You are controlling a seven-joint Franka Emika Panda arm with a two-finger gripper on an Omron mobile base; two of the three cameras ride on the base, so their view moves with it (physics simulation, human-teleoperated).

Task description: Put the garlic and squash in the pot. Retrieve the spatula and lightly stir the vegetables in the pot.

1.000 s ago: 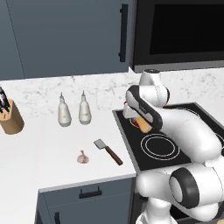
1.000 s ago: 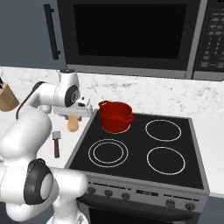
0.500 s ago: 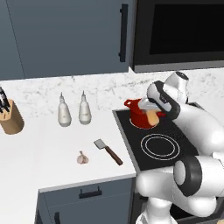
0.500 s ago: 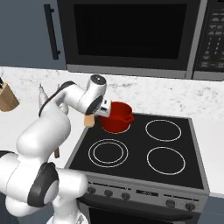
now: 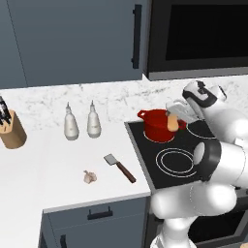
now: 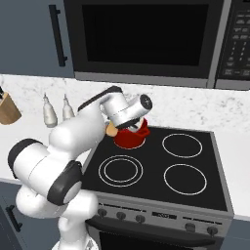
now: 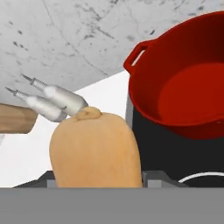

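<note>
The gripper (image 5: 173,116), right of centre in the left base view, is clamping the squash (image 7: 95,148) beside the pot (image 7: 186,87), not yet over its opening; releasing here risks it striking the rim and rolling onto the stove (image 6: 195,156).

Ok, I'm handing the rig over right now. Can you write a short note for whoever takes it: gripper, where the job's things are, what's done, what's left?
Gripper: shut on the squash, held beside the pot's near rim, not yet over the opening.
Pot: on the back left burner of the stove, looks empty inside in the hand view.
Garlic: on the counter, left of the spatula, apart from it.
Spatula: flat on the counter near the stove's edge, untouched.
Done: squash picked up and carried to the pot.
Left: drop the squash in, fetch the garlic, then take the spatula and stir lightly.
</note>
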